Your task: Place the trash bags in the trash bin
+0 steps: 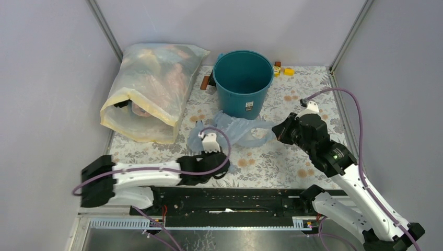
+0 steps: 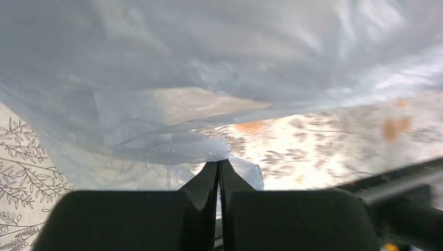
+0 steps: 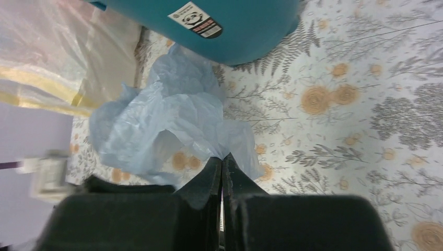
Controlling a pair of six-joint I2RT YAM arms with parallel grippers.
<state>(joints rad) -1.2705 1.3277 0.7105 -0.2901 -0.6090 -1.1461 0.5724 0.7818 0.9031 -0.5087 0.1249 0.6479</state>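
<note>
The pale blue trash bag [image 1: 237, 128] lies crumpled on the flowered table just in front of the teal trash bin [image 1: 243, 82], which stands upright and open. My left gripper [image 1: 201, 141] is shut on the bag's front edge; in the left wrist view the film [image 2: 172, 78] fills the frame above the closed gripper [image 2: 218, 162]. My right gripper [image 1: 277, 130] is shut on the bag's right edge. In the right wrist view the bag [image 3: 172, 117] spreads from the pinched gripper [image 3: 223, 158] toward the bin [image 3: 230, 26].
A large yellowish clear sack [image 1: 151, 91] with colourful contents lies at the back left. Small yellow and brown blocks [image 1: 284, 70] sit behind the bin on the right, and a brown piece [image 1: 205, 82] on its left. Grey walls enclose the table.
</note>
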